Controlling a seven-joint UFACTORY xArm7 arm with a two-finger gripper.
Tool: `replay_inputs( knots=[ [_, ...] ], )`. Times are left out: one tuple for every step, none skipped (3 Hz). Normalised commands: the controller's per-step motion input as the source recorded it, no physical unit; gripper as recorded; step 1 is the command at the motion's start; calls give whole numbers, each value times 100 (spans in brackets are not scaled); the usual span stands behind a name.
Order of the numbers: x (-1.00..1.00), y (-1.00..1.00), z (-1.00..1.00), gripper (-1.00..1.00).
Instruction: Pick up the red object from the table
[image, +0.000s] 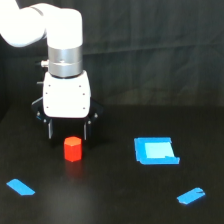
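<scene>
**Claw Position Relative to Red Object**

The claw hangs from the white arm with its two dark fingers pointing down and spread apart, wider than the red object. The claw grips nothing. The red object stands upright on the black tabletop, just below the fingertips and slightly toward the exterior view's right of their midpoint. A blue square patch lies well apart on the exterior view's right. Two blue tape strips lie near the front corners.
</scene>
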Motion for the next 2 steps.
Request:
replay_inputs(
  knots=[
    [12, -82, -15, 100],
    [1, -42, -22, 73]
  ],
)
